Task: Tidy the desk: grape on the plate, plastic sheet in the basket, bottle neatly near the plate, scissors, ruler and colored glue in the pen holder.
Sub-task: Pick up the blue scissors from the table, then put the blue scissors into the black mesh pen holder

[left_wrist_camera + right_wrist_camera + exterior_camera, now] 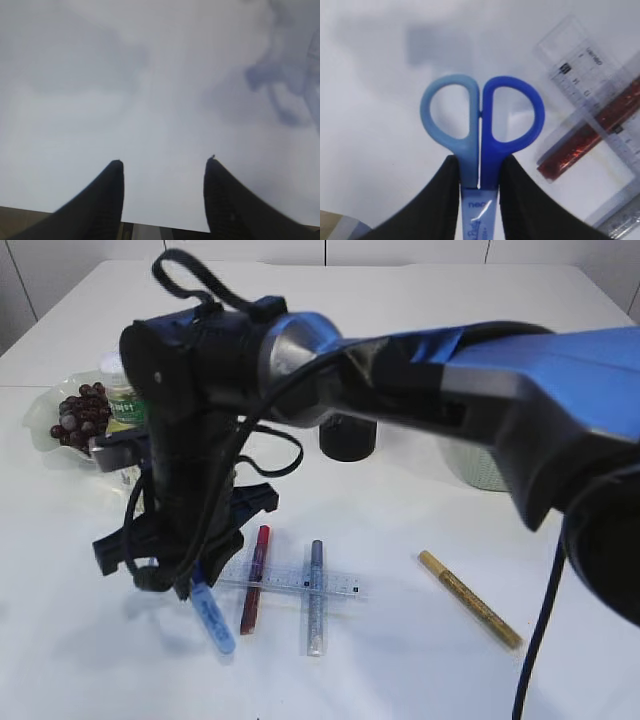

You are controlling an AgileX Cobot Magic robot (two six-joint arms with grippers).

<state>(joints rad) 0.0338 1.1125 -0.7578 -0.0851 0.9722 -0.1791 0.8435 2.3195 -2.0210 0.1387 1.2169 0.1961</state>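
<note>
My right gripper (479,162) is shut on the blue scissors (480,112), handles pointing away. In the exterior view the right arm reaches across to the left, and the gripper (185,578) holds the scissors (214,618) tilted just above the table. Beside them lies a clear ruler (290,584) (585,70) across a red glue stick (255,578) (592,135) and a silver one (315,596). A gold glue pen (470,598) lies to the right. My left gripper (164,160) is open and empty over bare white table. Grapes (78,417) and a bottle (120,390) are at far left.
The black pen holder (348,438) stands behind the arm at mid table. A pale basket (478,466) is partly hidden by the blue arm. Something clear (45,420) lies under the grapes; I cannot tell if it is the plate or the plastic sheet.
</note>
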